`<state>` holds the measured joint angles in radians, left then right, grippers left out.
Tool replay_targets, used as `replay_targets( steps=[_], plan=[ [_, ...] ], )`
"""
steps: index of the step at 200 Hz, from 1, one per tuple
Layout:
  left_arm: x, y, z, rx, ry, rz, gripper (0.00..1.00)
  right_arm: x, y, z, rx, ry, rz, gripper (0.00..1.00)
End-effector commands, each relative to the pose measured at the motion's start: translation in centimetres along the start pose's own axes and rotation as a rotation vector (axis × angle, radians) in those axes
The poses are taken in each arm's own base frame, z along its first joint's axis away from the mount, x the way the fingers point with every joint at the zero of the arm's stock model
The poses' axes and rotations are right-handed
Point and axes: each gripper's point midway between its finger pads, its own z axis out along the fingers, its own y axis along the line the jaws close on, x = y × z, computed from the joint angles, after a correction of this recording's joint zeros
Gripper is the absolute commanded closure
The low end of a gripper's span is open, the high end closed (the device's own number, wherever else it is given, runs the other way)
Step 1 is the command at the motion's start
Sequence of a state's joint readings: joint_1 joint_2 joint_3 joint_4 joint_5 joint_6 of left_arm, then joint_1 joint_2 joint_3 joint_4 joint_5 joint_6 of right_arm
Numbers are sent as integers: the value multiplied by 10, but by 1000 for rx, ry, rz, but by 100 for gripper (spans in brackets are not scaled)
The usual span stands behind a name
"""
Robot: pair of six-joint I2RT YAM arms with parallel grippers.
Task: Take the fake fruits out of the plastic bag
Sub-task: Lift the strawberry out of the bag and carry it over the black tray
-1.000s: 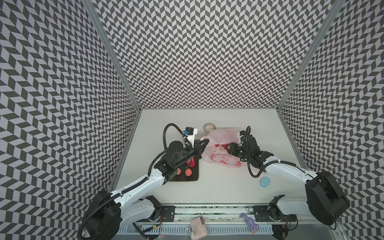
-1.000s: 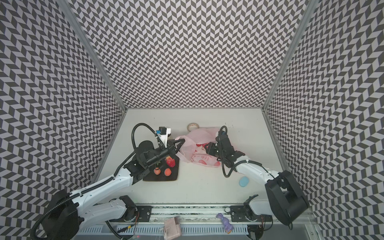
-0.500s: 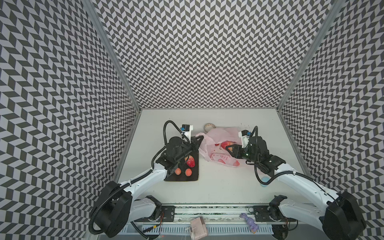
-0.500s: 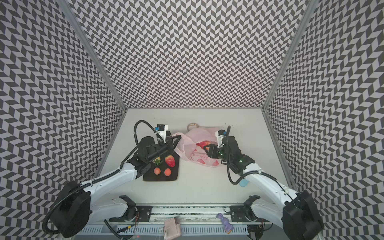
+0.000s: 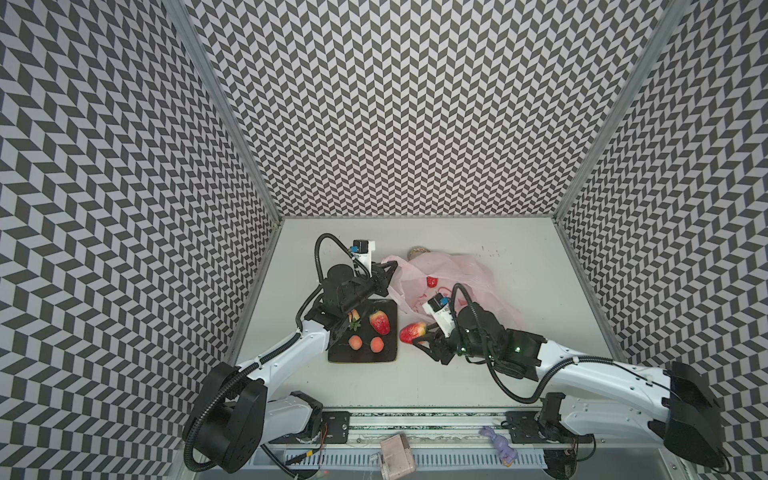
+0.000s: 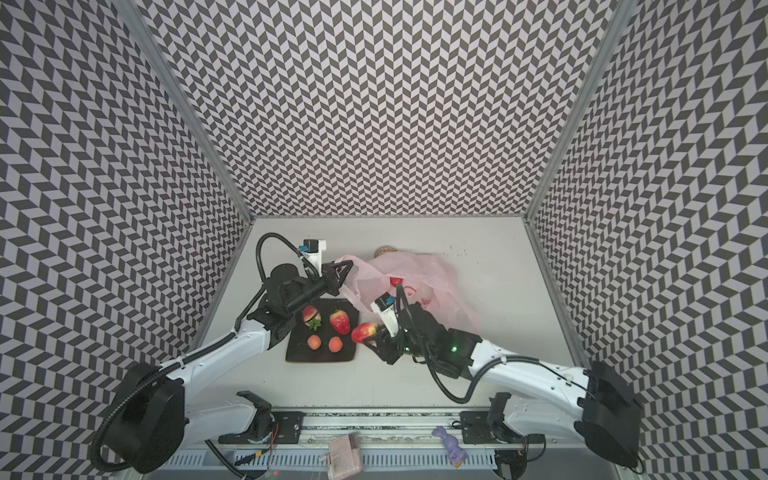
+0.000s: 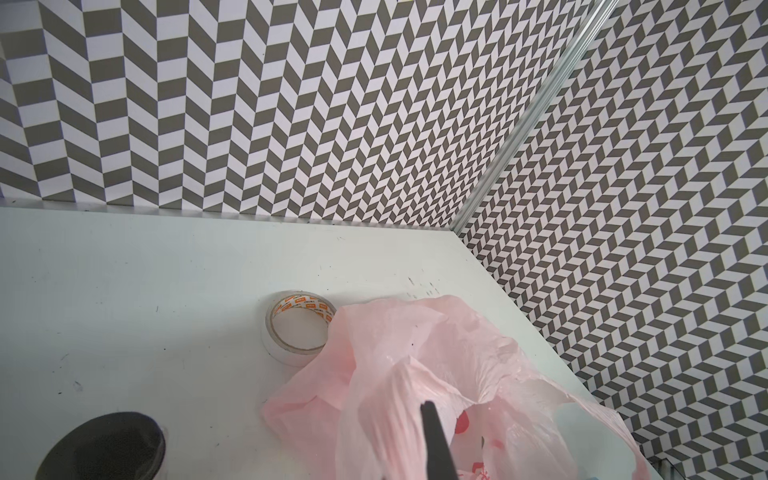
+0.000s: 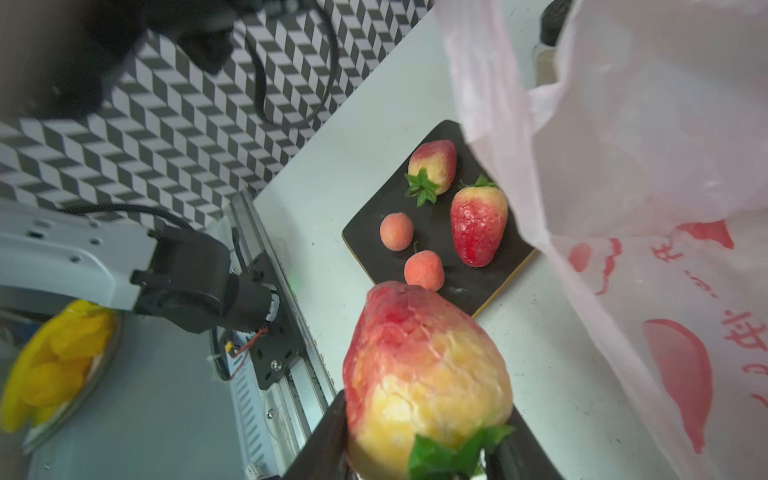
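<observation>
Strawberry [image 5: 412,332] held beside plastic bag [image 5: 457,270]
Right jaws clamped it at three o'clock of the tray [image 5: 386,354]; left jaws pinched the bag shut.

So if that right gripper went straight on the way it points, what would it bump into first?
Likely the tray: the right gripper, shut on a strawberry, points at its near edge, towards a peach. How high it rides is unclear.
</observation>
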<state>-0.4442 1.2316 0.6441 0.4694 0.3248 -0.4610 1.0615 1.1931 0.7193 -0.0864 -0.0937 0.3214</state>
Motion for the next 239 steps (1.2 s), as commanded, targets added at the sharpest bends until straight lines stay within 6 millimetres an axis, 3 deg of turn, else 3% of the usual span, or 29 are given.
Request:
replay_targets(
  steps=[1,23,42,106,194,239],
  plan=[
    [-8,-4,-1,24,-6,20,100,-22,7,20,69,-67,-121,61],
    [-8,-3,-3,22,-5,19,100,-21,9,46,112,-48,-134,62],
    [-7,-3,-5,19,-6,17,100,-30,12,65,127,-88,-143,62],
    [-8,1,-10,-9,-9,21,100,-36,-1,125,219,-87,-204,62],
    [-9,4,-13,-28,-14,19,100,-26,-15,163,283,-56,-261,56],
    [-11,4,-15,-26,-32,16,100,-27,-16,164,292,-56,-263,37]
  ],
)
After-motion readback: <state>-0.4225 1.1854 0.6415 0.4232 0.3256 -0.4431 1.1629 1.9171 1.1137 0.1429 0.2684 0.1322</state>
